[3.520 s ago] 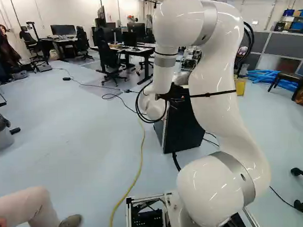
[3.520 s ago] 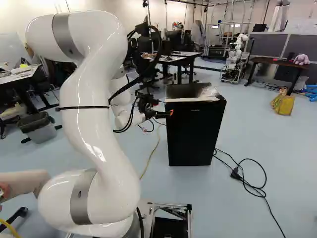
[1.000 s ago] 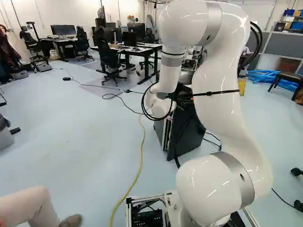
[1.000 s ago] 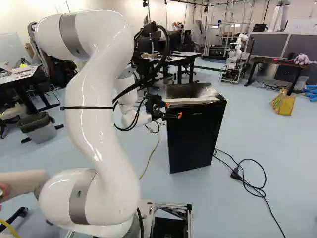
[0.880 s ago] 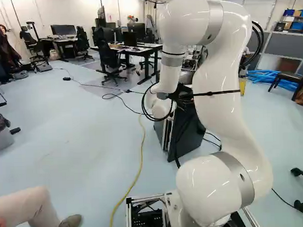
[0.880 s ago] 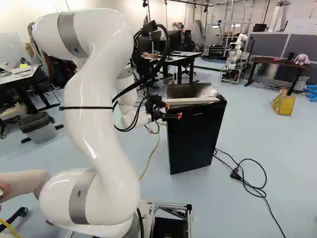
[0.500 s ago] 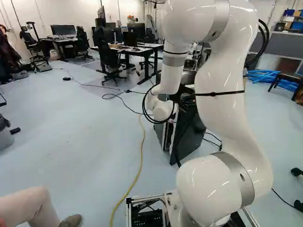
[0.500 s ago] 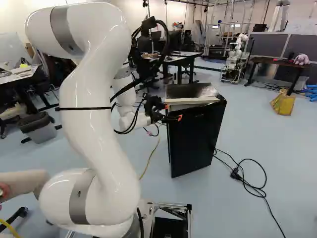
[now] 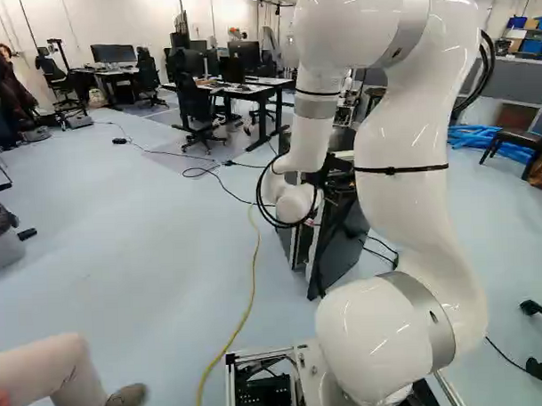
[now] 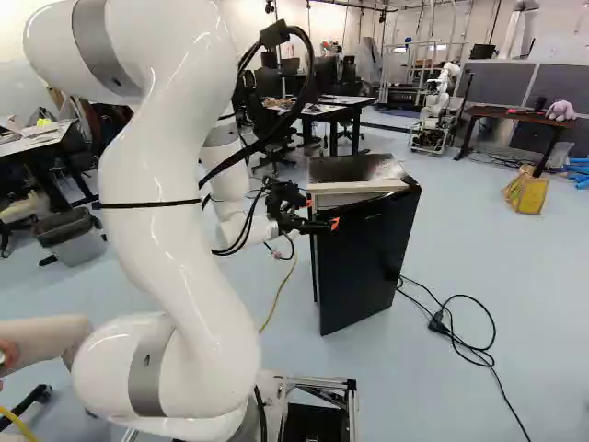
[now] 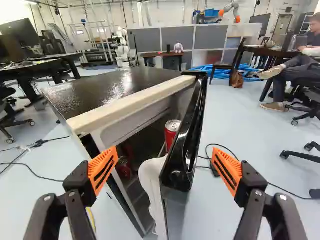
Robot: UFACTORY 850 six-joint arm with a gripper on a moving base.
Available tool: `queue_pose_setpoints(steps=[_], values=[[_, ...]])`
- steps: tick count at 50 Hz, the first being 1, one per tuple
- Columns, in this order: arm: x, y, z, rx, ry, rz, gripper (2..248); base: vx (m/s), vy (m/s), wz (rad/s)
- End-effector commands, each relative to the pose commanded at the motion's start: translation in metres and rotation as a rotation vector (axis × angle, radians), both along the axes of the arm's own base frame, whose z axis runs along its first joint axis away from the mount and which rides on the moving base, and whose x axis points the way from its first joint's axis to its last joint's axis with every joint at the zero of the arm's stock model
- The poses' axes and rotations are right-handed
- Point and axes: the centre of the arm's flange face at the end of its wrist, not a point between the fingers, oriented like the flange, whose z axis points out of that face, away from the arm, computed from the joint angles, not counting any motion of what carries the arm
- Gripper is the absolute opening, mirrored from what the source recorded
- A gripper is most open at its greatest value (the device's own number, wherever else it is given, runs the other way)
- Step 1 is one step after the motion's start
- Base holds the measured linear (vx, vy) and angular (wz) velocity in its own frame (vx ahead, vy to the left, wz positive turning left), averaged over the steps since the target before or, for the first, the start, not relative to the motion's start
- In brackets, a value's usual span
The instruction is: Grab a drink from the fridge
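Note:
The black fridge has its door partly swung out. At the free edge of that door is my gripper. Seen from the wrist, the gripper is open: one finger lies on the side of the gap, the other beyond the door's outer face. The door's edge stands between them, with space on both sides. Through the gap a red can shows upright near the door's inner side. Another red item is dim inside the fridge.
Black cables lie on the floor beside the fridge, and a yellow cable runs ahead of the base. A person's leg is close at the left. Another robot stands farther back, near a yellow bag.
The fridge door, closed at first, has swung outward and still opens wider. My arm has drawn back with the gripper at the door's edge. The base has not moved.

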Motion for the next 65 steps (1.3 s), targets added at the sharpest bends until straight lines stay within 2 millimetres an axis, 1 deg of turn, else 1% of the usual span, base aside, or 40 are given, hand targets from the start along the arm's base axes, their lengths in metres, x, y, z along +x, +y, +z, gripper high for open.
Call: queue_pose_setpoints(steps=[30,65], values=[[-0.043,-0.003,0.004,-0.004,0.035,0.006,247,0.0,0.0,0.0],[-0.078,-0.024,0.007,-0.006,0.059,-0.046,247,0.0,0.0,0.0]])
